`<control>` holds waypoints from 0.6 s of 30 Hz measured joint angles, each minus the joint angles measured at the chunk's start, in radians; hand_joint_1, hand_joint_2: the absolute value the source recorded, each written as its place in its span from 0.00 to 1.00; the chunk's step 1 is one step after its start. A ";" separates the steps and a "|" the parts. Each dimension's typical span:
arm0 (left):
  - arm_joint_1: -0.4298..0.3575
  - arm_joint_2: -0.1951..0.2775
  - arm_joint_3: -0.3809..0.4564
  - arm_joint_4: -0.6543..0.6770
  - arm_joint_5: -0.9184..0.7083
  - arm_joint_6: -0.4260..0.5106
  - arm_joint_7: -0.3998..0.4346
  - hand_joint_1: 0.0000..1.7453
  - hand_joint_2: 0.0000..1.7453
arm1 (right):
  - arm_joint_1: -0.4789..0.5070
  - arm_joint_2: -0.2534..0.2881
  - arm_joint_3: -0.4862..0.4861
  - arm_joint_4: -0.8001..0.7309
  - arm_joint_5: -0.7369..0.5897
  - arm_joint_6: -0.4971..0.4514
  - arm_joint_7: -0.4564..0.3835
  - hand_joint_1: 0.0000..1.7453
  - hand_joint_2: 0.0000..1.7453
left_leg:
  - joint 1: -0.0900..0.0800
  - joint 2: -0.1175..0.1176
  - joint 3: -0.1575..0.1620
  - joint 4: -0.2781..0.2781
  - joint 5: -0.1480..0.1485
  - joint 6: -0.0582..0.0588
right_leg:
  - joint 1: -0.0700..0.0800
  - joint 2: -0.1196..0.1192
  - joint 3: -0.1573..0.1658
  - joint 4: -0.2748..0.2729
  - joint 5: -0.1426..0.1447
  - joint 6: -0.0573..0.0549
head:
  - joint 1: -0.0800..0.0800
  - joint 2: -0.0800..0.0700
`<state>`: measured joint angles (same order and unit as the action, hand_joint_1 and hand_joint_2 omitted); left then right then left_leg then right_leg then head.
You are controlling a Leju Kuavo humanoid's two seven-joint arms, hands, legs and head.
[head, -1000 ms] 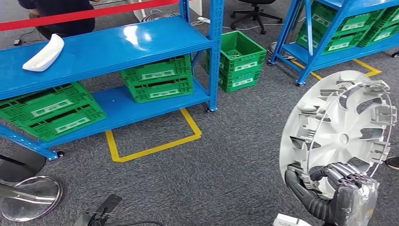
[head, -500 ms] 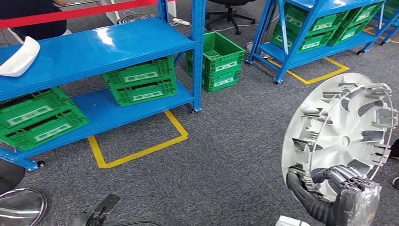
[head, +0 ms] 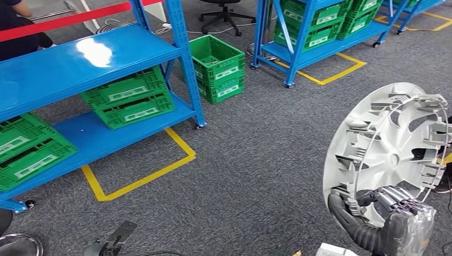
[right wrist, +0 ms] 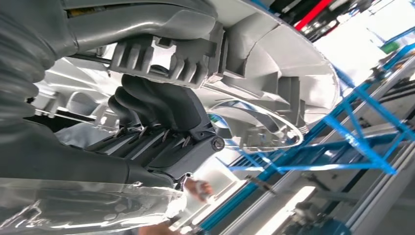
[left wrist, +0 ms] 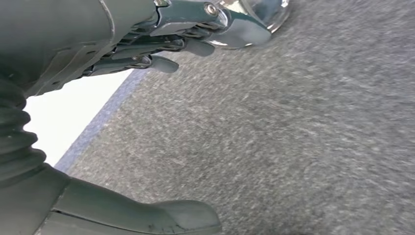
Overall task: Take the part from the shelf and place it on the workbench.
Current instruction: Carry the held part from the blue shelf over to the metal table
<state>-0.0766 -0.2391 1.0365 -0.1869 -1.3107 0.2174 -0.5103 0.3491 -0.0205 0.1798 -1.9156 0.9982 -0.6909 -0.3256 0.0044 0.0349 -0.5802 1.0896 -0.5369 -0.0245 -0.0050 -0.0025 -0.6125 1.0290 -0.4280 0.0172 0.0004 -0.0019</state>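
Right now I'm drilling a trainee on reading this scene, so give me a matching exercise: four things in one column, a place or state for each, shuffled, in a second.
Things:
1. wheel cover
2. green crate
3. yellow tape outline
4. left hand

Places or states:
A. stuck flat on the carpet beside the shelf
B. hanging over the carpet, holding nothing
C. standing on the floor between two blue racks
D. held upright by the right hand

Pairs: 1-D, 2-C, 3-A, 4-B
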 joint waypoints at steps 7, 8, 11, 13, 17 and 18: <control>0.003 0.001 0.000 0.000 0.000 0.000 0.000 0.00 1.00 | 0.000 0.001 -0.002 0.000 0.000 0.000 -0.001 1.00 1.00 | 0.002 -0.050 -0.035 0.049 0.035 0.004 | -0.001 0.065 0.002 0.001 0.001 -0.003 | -0.002 0.000; 0.002 0.001 0.000 0.000 0.000 0.000 0.000 0.00 1.00 | 0.000 0.001 -0.002 0.000 0.000 0.000 0.000 1.00 1.00 | 0.005 -0.066 -0.007 -0.014 0.058 0.006 | 0.000 0.074 0.000 0.003 0.002 0.001 | -0.002 0.000; 0.001 0.000 0.001 0.000 0.000 -0.001 -0.002 0.00 1.00 | 0.000 0.001 -0.003 0.000 -0.002 0.000 0.000 1.00 1.00 | 0.005 -0.087 0.016 -0.077 0.069 0.013 | -0.001 0.096 -0.010 0.002 0.010 0.019 | -0.001 0.000; -0.001 0.000 0.002 0.000 0.001 -0.001 -0.004 0.00 1.00 | 0.001 0.001 -0.004 0.000 -0.003 0.000 0.001 1.00 1.00 | 0.006 -0.073 0.016 -0.079 0.073 0.025 | -0.003 0.092 -0.019 0.005 0.008 0.031 | 0.001 0.000; -0.001 0.000 0.003 0.000 0.001 -0.008 -0.013 0.00 1.00 | -0.006 0.001 -0.006 0.000 -0.005 0.000 0.003 1.00 1.00 | 0.005 -0.042 0.018 -0.083 0.076 0.042 | -0.002 0.020 -0.112 0.198 -0.090 0.046 | 0.012 0.000; 0.000 0.000 0.003 0.000 0.001 -0.009 -0.015 0.00 1.00 | -0.008 0.001 -0.006 0.001 -0.007 0.000 0.004 1.00 1.00 | 0.004 -0.033 0.018 -0.083 0.075 0.043 | -0.002 0.014 -0.139 0.254 -0.110 0.047 | 0.012 0.000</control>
<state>-0.0765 -0.2391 1.0393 -0.1869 -1.3095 0.2083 -0.5255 0.3414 -0.0197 0.1733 -1.9146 0.9916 -0.6909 -0.3217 0.0084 0.0023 -0.5622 1.0070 -0.4617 0.0182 -0.0069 0.0114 -0.7515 1.2833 -0.5378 0.0644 0.0121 -0.0019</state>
